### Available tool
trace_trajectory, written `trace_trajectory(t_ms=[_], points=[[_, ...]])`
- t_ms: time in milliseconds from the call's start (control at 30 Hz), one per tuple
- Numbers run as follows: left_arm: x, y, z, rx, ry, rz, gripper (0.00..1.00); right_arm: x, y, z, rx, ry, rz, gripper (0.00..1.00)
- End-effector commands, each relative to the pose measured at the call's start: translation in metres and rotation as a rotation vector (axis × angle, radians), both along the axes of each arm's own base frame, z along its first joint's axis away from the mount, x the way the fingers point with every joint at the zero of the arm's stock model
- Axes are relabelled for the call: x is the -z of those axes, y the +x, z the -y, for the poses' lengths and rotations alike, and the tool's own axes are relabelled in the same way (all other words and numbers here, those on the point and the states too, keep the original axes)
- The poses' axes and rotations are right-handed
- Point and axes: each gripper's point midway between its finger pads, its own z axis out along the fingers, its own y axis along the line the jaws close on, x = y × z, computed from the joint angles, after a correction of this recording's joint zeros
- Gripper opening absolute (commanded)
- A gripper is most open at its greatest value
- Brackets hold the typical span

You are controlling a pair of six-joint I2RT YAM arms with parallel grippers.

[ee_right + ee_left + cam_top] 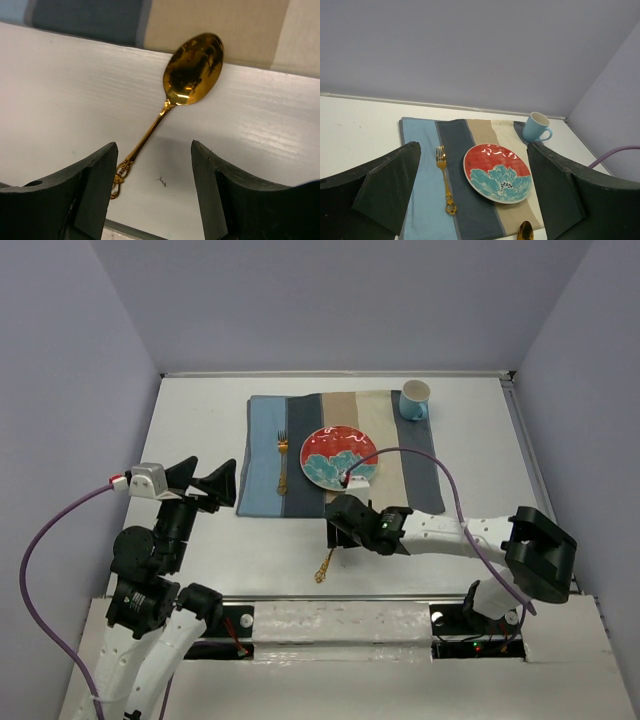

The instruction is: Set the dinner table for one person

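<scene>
Spoon (192, 70) lies loose on dinner table (60, 100) just ahead of your right gripper (153, 145), jaws apart, empty. Handle angles toward one finger, bowl touching placemat (210, 25): close off-centre & you'll prob. skid it.

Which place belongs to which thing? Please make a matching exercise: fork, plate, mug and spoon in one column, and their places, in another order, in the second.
1. gold fork
2. red and teal plate
3. light blue mug
4. gold spoon

A. on the bare dinner table, at the near edge of the placemat
B. at the placemat's far right corner
C. in the middle of the placemat
D. on the placemat, left of the plate

Pairs: 1-D, 2-C, 3-B, 4-A
</scene>
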Motion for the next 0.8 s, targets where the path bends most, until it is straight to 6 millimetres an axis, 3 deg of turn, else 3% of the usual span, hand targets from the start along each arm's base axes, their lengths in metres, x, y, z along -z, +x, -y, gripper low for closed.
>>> trace_trajectory(t_ms=[0, 133, 300, 467, 567, 600, 767], points=[[-0.017, -0.005, -0.001, 0.004, -0.018, 0.064, 0.99, 0.0, 0.004, 0.001, 0.127, 0.011, 0.031, 0.66], [-0.017, -0.005, -0.003, -0.007, -0.017, 0.065, 0.99, 0.027, -0.003, -0.005, 0.14, -0.062, 0.004, 0.63], [-0.017, -0.005, -0.002, -0.002, -0.018, 0.066, 0.99, 0.045, 0.002, -0.007, 0.158, -0.126, 0.001, 0.56], [-0.018, -0.006, -0.004, -0.009, -0.017, 0.07, 0.99, 0.052, 0.009, -0.01, 0.171, -0.173, 0.014, 0.42], [-0.018, -0.006, -0.003, -0.004, -0.017, 0.071, 0.99, 0.057, 0.003, -0.008, 0.17, -0.201, -0.004, 0.29], [-0.018, -0.006, -0.003, -0.003, -0.017, 0.071, 0.99, 0.06, 0.001, -0.004, 0.179, -0.214, -0.015, 0.22], [-0.021, -0.008, -0.004, -0.002, -0.018, 0.081, 0.99, 0.059, -0.01, 0.013, 0.208, -0.225, -0.035, 0.09]])
